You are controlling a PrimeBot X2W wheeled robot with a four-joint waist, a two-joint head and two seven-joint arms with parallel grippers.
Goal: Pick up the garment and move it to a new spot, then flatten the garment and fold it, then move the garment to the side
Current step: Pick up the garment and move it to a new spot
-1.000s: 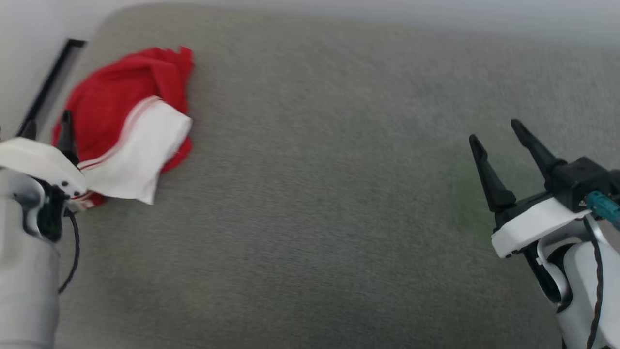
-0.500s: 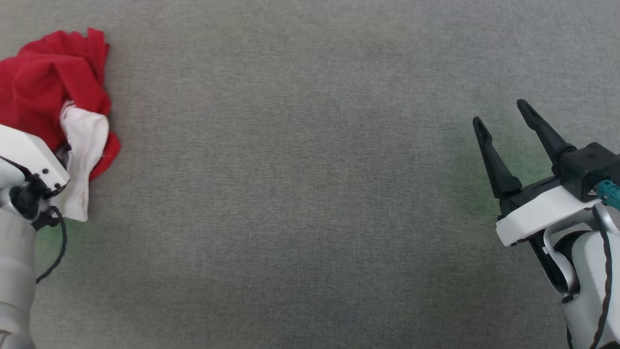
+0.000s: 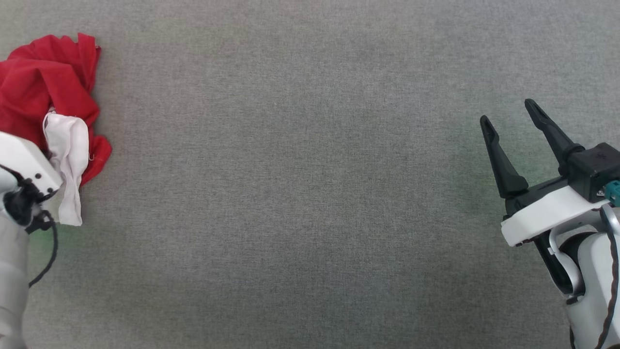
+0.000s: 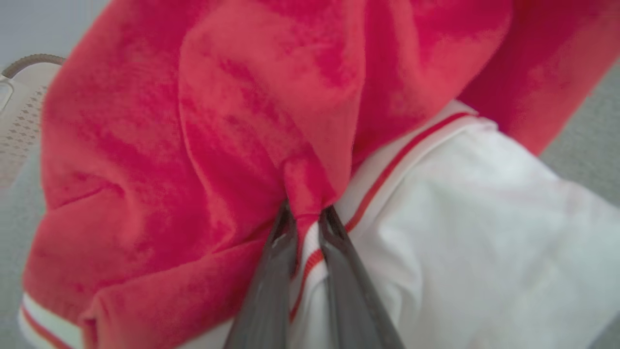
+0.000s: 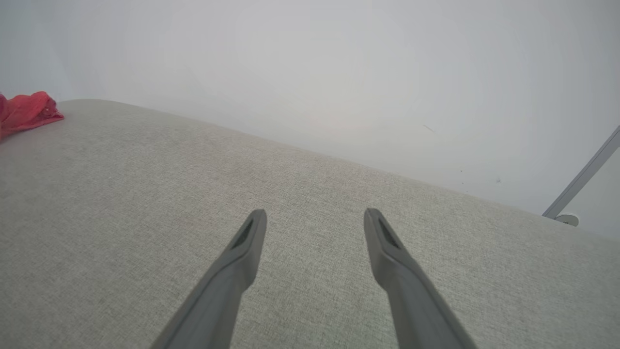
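Garment [image 3: 43,82] bunched on grey desk [image 3: 310,194], far left of right pincer [image 3: 506,110], which is spread, empty; left pincer [image 4: 306,211] pinching its red fold beside white sleeve [image 4: 484,218].

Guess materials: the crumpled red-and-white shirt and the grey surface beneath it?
The crumpled red-and-white shirt looks like soft matte knit cloth, maybe cotton: it bunches into folds where the left pincer pinches it. The grey surface looks like matte woven upholstery fabric: fine weave grain shows; fibre unclear.
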